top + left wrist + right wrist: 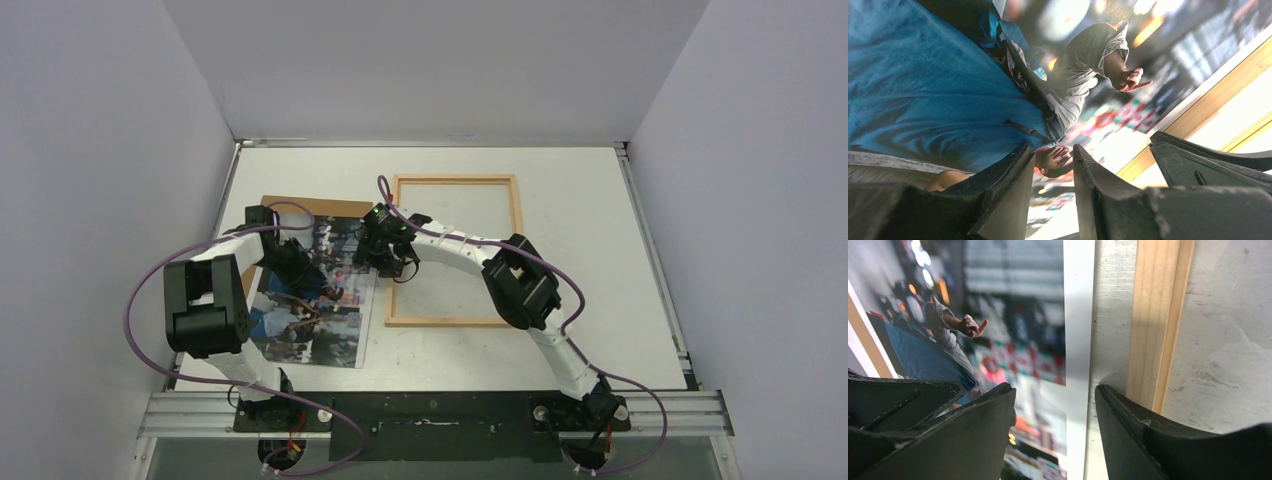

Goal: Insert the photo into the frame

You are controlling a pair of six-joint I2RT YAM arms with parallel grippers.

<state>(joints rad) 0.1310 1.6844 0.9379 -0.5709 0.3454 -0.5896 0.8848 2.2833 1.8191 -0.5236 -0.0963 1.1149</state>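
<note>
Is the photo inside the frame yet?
No, the photo lies face up to the left of the frame, whose opening shows bare tabletop.

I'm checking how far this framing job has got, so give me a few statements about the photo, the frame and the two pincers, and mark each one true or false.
1. The photo lies picture side up. True.
2. The photo is already inside the frame. False: it lies outside the frame, on the left arm's side.
3. The right pincer has its jaws apart, astride the photo's white edge. True.
4. The brown backing board sits inside the frame. False: it shows from under the photo's far edge.
5. The left pincer hangs over the frame. False: it is over the photo.
</note>
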